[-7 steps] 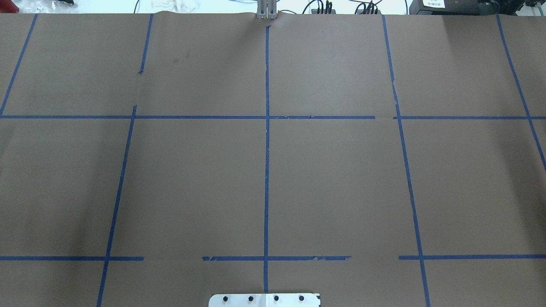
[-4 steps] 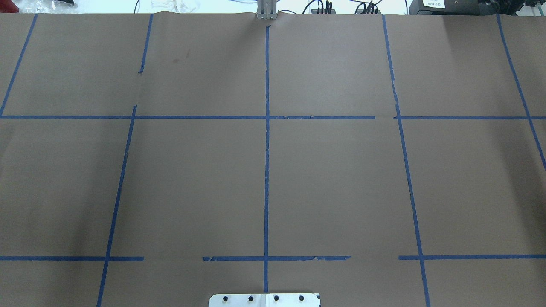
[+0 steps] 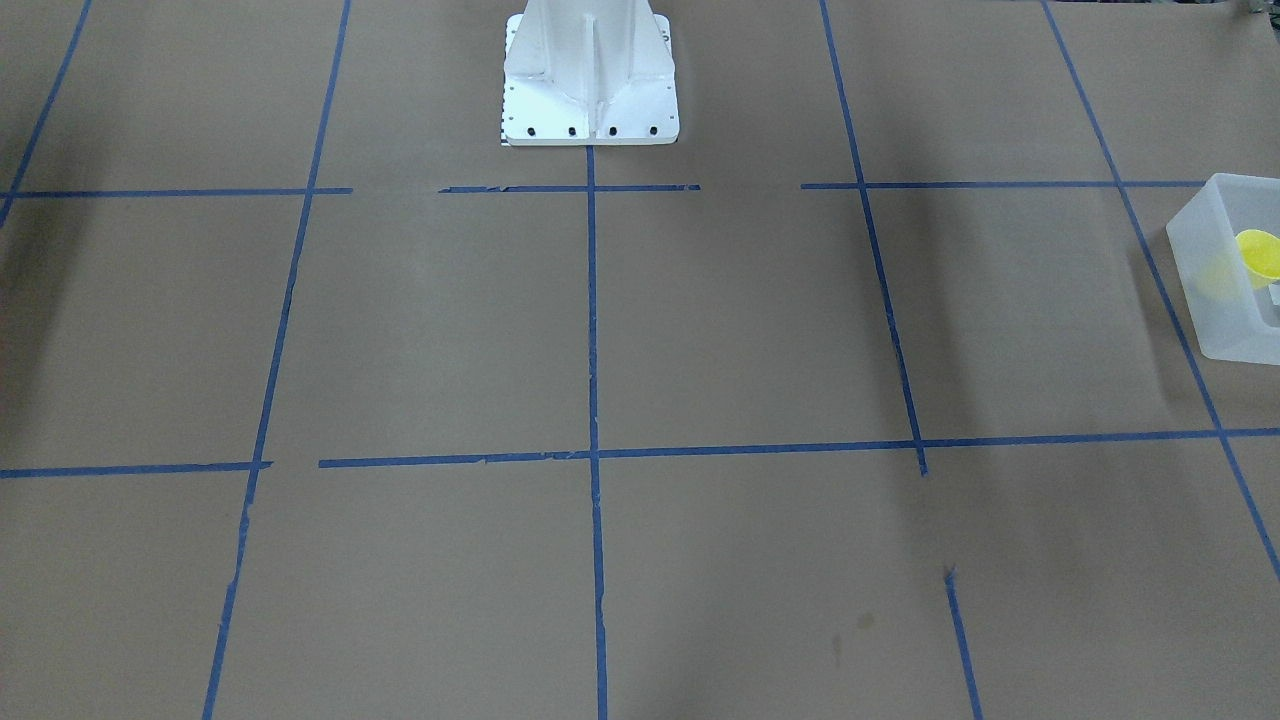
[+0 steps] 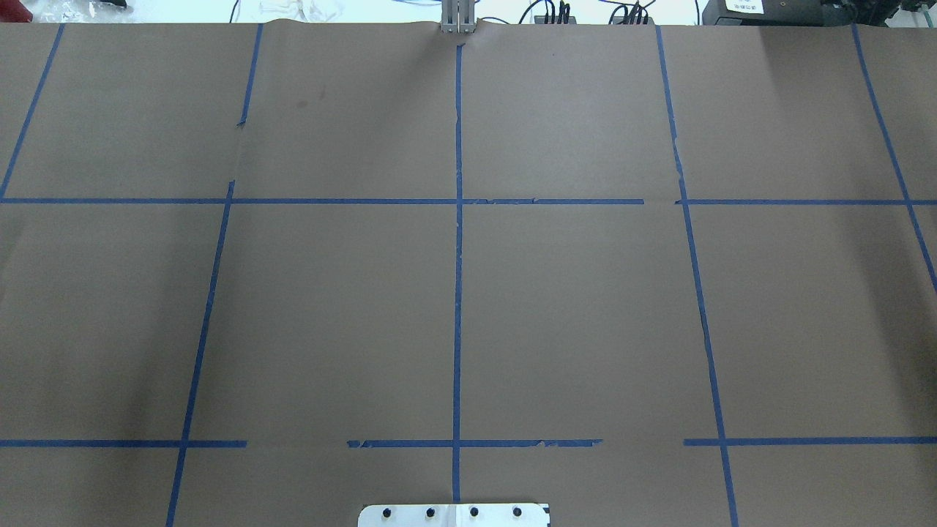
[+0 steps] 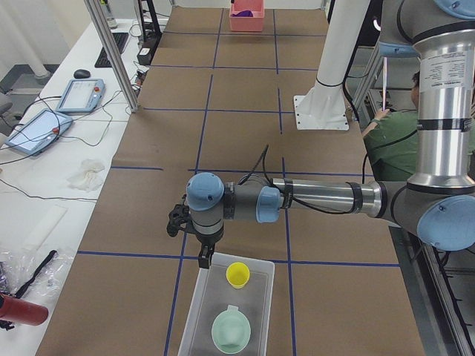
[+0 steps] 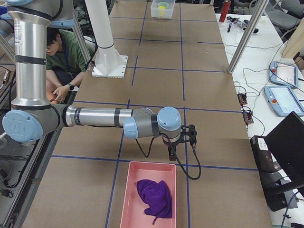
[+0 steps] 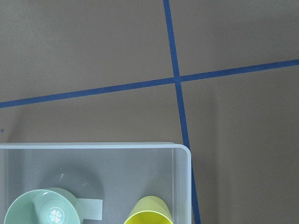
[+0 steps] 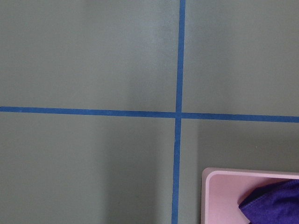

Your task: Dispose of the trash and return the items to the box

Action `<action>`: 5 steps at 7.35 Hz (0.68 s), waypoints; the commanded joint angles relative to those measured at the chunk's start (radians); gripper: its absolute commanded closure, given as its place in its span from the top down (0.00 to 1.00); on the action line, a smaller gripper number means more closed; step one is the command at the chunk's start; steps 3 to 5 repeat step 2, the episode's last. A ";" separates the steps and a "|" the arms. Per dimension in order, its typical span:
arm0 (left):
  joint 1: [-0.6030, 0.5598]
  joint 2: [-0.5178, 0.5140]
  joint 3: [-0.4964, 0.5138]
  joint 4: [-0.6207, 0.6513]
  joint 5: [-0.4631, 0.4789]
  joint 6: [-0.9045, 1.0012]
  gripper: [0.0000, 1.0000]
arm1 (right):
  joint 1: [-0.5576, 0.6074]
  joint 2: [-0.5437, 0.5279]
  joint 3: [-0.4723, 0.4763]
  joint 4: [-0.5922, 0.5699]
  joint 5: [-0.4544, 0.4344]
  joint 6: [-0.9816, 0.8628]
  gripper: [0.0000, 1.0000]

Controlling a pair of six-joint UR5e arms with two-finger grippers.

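Observation:
The frosted box (image 5: 194,311) sits at the table's left end and holds the yellow cup (image 5: 237,274) and the pale green bowl (image 5: 231,331). The left wrist view looks down on the box (image 7: 93,147), the bowl (image 7: 42,207) and the cup (image 7: 148,213). The front view shows the box (image 3: 1215,320) and the cup (image 3: 1258,255) at its right edge. My left gripper (image 5: 204,259) hangs over the box's far rim; I cannot tell whether it is open. My right gripper (image 6: 172,154) hangs by the pink tray's (image 6: 151,164) far rim; I cannot tell its state.
The pink tray holds a purple cloth (image 6: 154,197), also seen in the right wrist view (image 8: 275,200). The white robot base (image 3: 590,70) stands at the table's near middle. An operator (image 6: 61,57) sits behind the robot. Tablets and cables lie on the side bench (image 5: 52,126).

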State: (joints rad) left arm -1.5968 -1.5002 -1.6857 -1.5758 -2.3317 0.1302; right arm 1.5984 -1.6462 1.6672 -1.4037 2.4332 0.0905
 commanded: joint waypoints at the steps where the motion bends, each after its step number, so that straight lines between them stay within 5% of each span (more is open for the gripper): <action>1: -0.002 0.000 -0.006 0.000 0.000 0.000 1.00 | 0.000 -0.003 -0.003 0.002 -0.002 0.002 1.00; 5: -0.002 -0.002 -0.008 0.000 0.000 0.000 1.00 | 0.000 -0.004 -0.001 0.000 -0.002 0.002 1.00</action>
